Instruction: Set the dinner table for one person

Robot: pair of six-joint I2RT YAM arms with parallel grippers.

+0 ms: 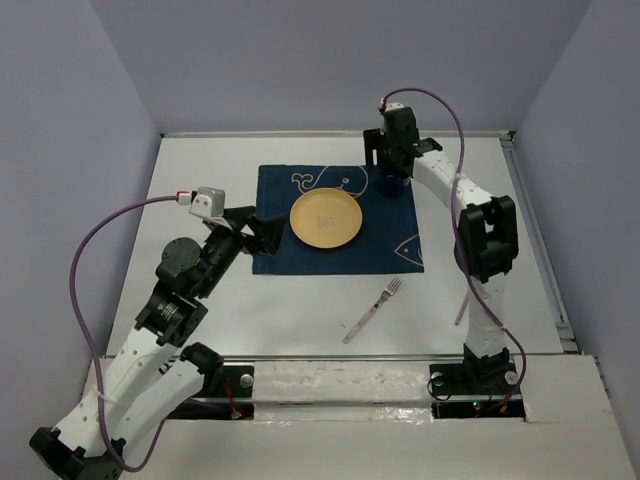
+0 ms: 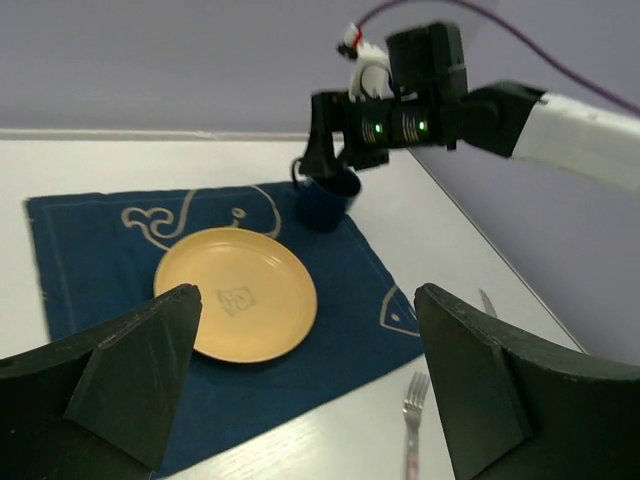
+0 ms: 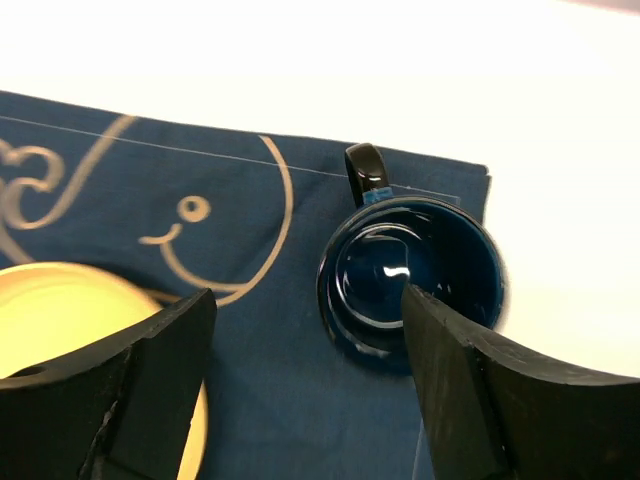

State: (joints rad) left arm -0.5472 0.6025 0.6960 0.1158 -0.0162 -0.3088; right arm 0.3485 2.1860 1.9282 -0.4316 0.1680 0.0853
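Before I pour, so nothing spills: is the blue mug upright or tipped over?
Upright. The right wrist view looks down into the open mouth of the mug, which stands on the placemat.

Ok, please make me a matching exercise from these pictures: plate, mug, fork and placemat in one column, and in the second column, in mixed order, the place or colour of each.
Column one
1. plate
2. mug
3. fork
4. placemat

Column two
A. lies on the bare dinner table, off the placemat
B. yellow, in the middle of the placemat
C. navy, with a pale whale drawing
D. dark blue, on the placemat's far right corner

Pairs: 1-B, 2-D, 3-A, 4-C
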